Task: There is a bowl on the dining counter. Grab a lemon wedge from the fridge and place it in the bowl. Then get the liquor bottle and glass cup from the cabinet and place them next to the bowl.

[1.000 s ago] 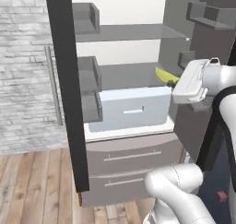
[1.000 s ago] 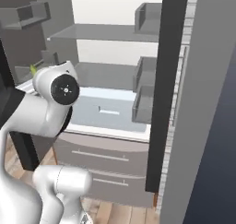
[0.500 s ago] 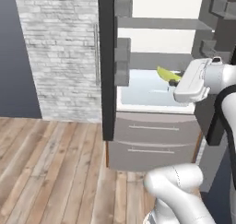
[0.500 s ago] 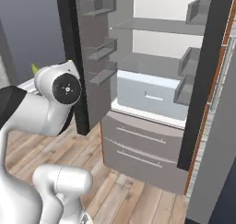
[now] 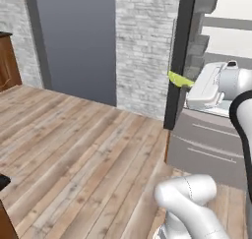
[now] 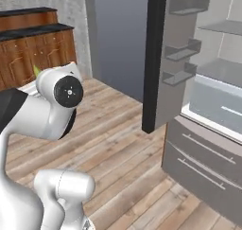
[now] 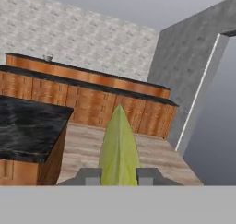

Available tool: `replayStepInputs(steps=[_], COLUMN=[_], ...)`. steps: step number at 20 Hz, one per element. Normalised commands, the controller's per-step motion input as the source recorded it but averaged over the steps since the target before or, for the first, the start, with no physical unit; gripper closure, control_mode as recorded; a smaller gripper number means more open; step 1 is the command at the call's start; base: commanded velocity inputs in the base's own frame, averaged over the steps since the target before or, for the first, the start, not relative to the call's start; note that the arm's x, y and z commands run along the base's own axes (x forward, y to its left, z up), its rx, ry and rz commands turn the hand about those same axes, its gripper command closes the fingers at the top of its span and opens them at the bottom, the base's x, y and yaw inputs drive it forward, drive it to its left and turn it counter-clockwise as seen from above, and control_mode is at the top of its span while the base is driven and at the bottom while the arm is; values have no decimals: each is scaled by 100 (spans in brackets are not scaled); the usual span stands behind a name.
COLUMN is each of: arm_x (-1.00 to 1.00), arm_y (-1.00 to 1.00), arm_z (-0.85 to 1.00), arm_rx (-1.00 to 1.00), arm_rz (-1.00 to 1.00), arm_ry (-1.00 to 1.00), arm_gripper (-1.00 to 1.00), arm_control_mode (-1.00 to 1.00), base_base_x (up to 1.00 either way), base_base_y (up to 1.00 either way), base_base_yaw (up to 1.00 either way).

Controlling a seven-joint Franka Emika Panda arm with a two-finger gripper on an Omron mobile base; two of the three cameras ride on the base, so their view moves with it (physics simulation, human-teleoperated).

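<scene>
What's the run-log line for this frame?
gripper: shut on lemon wedge | fridge: open | phase: carrying wedge toward dining counter

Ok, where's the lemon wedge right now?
The lemon wedge is pinched between the claw fingertips in the hand view. In the left base view it sticks out beside the dark edge of the open fridge door.

The lemon wedge (image 7: 119,147) is seen as a slim yellow-green sliver with a pointed tip, standing upright in the hand view and pinched at its base between the two dark fingertips (image 7: 89,176). In the left base view the lemon wedge (image 5: 180,79) is carried in mid-air, jutting out sideways in front of the dark fridge door edge.
</scene>
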Motion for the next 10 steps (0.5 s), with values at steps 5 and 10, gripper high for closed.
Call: replayStepInputs(steps=[5,10], arm_x=[0,0], arm_y=[0,0], arm_z=[0,0], arm_rx=[0,0], arm_rz=[0,0], arm_ry=[0,0], arm_gripper=[100,100], arm_control_mode=[100,100], base_base_x=[-1,50], base_base_y=[33,-3], base_base_yaw=[57,51])
